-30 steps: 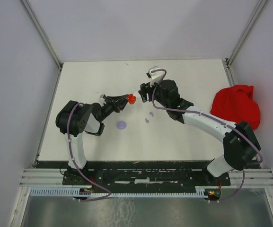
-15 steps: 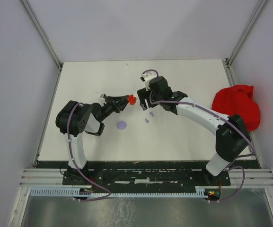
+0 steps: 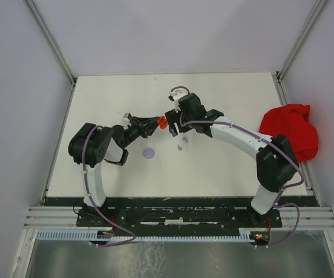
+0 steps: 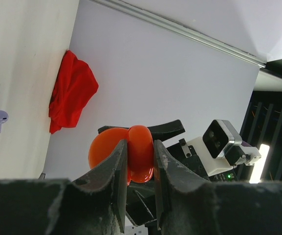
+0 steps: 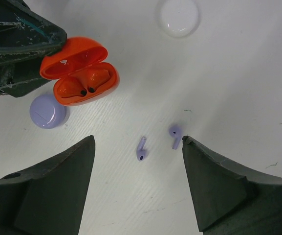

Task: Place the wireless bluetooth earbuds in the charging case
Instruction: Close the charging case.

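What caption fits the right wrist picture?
Open right gripper above two purple earbuds; left gripper holds the open red case.

The charging case (image 3: 161,121) sat in the left gripper (image 3: 156,123) near the bench's middle. Two earbuds (image 5: 141,148) lay nearer the near edge, a disc (image 3: 149,153) left of them, a cloth (image 3: 289,134) by the right edge.

No lettering, brand, number or sign legible in any view: none on the open red case (image 5: 79,73), the purple disc (image 5: 48,111), the white disc (image 5: 179,17) or the red cloth (image 3: 288,132).
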